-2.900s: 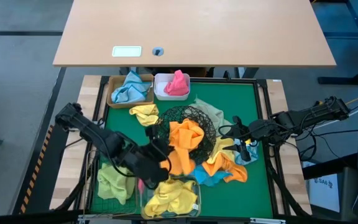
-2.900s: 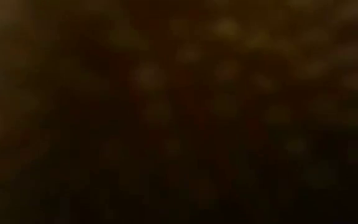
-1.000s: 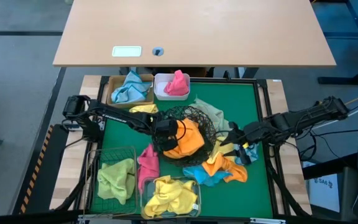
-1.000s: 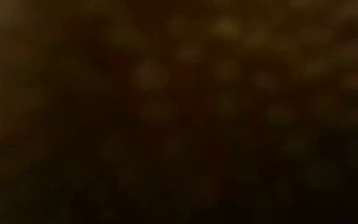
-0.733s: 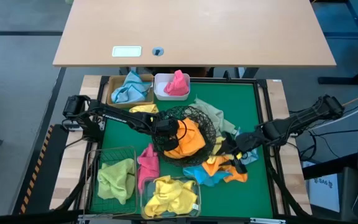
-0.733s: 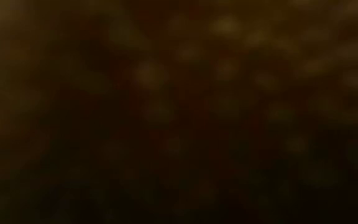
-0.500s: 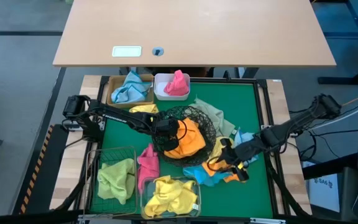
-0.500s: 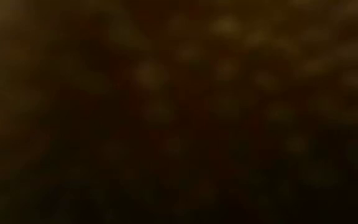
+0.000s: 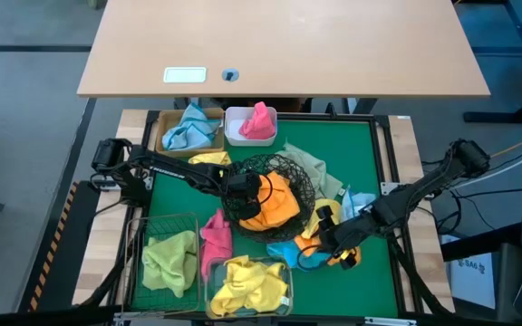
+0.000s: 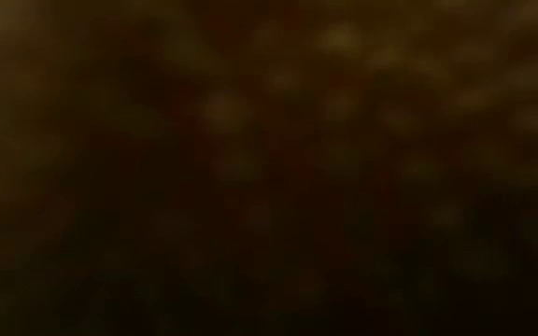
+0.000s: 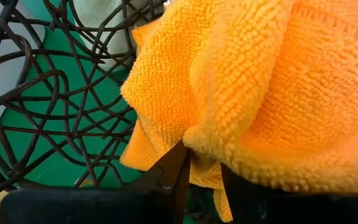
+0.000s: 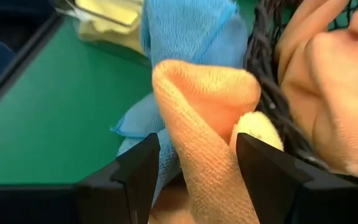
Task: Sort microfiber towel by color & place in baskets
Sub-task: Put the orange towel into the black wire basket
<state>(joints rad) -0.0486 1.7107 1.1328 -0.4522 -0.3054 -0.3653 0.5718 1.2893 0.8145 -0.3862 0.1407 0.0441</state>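
Green mat (image 9: 370, 163) (orange towel (image 12: 207, 124) fold upright)

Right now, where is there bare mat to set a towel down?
Free: the far right corner of the green mat, and the strip between the tan tray and the green basket. Crowded: around the black wire bowl and the right hand.

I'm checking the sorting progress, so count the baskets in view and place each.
5. Tan tray and white tub along the far edge; black wire bowl mid-table; green mesh basket and clear box on the near edge. None seems hidden.
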